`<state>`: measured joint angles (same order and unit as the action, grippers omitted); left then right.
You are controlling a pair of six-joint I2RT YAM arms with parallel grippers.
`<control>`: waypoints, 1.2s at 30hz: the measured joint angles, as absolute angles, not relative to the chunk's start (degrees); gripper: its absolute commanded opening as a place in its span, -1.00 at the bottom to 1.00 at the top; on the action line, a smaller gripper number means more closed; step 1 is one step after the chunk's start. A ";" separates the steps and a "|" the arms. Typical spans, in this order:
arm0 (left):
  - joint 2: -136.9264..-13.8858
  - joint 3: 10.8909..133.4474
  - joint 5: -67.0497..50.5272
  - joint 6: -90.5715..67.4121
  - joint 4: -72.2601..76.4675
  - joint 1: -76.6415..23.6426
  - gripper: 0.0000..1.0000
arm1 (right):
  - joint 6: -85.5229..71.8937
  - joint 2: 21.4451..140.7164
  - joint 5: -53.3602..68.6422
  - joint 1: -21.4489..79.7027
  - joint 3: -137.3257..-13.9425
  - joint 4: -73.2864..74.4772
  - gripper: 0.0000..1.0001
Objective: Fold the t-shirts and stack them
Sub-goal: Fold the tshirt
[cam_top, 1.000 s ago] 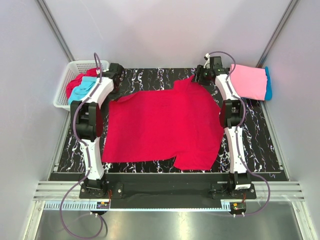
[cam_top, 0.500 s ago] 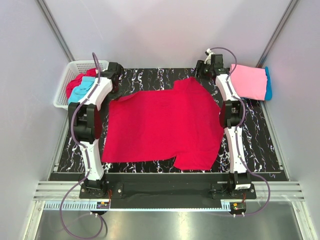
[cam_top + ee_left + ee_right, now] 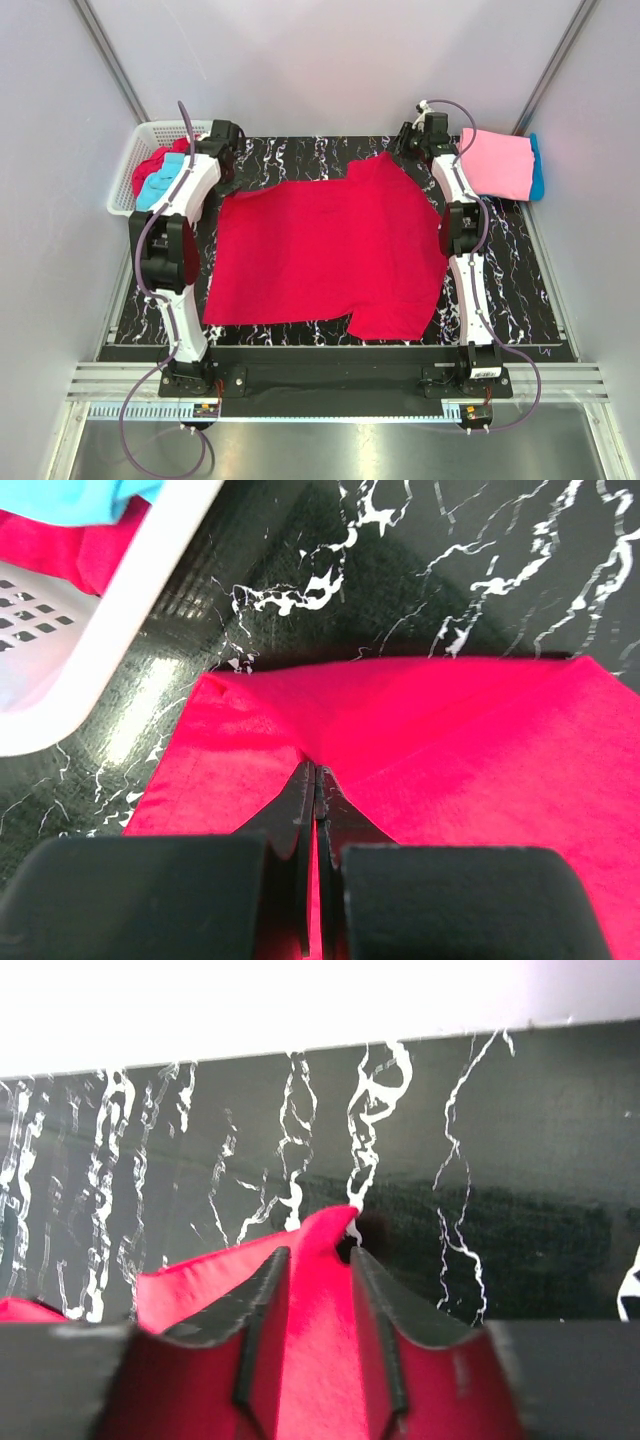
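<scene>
A crimson red t-shirt lies spread flat over the black marbled table. My left gripper is shut on the shirt's far left corner, with a thin fold of red cloth pinched between its fingers. My right gripper is at the far right sleeve. Its jaws stand apart, and a raised ridge of red cloth runs between them. A folded pink t-shirt rests on a turquoise one at the far right.
A white lattice basket stands at the far left. It holds a red shirt and a turquoise shirt. Grey walls close in the table at the back and on both sides.
The right gripper shifted slightly back at the sleeve and its jaws have narrowed around the cloth. The left arm's elbow swung a little to the left. The shirt lies much as before.
</scene>
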<state>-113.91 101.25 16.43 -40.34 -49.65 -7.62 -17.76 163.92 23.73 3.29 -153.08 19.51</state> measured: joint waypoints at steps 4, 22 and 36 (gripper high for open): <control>-113.06 101.19 16.45 -40.34 -49.60 -7.62 -1.00 | -19.20 163.92 24.64 3.20 -153.08 17.26 -0.56; -113.03 100.33 16.47 -40.32 -49.65 -7.73 -1.00 | -22.52 163.92 25.98 2.96 -152.16 15.73 -0.12; -112.71 99.44 16.49 -40.34 -49.65 -7.97 -1.00 | -23.83 163.92 24.62 2.94 -149.93 18.33 -0.14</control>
